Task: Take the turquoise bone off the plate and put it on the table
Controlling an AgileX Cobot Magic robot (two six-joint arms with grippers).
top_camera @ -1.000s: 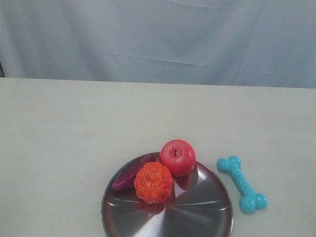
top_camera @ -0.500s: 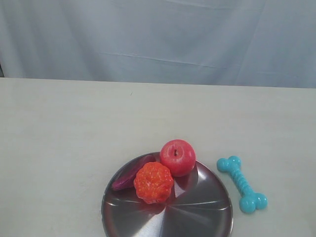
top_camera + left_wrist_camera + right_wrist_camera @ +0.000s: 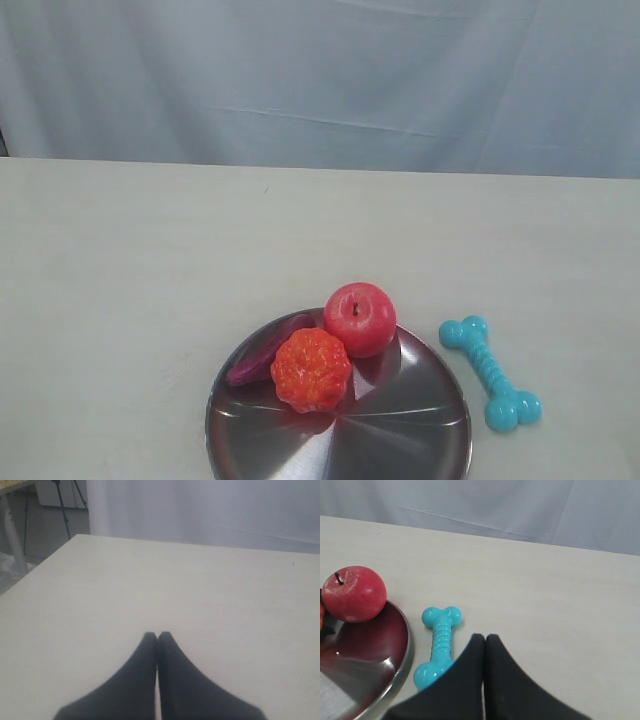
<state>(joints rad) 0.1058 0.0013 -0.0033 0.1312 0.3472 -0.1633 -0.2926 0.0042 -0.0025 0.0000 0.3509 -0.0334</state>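
The turquoise bone (image 3: 490,373) lies flat on the cream table (image 3: 130,270), just right of the silver plate (image 3: 400,420) and apart from its rim. The right wrist view shows the bone (image 3: 438,643) beside the plate's rim (image 3: 402,660), partly hidden behind my right gripper (image 3: 484,637), which is shut and holds nothing. My left gripper (image 3: 157,635) is shut too, over bare table far from the plate. Neither gripper appears in the exterior view.
On the plate sit a red apple (image 3: 359,318), an orange ridged pumpkin-like toy (image 3: 311,369) and a dark purple piece (image 3: 262,355). A pale curtain (image 3: 320,80) hangs behind the table's far edge. The table's left edge (image 3: 35,572) shows in the left wrist view.
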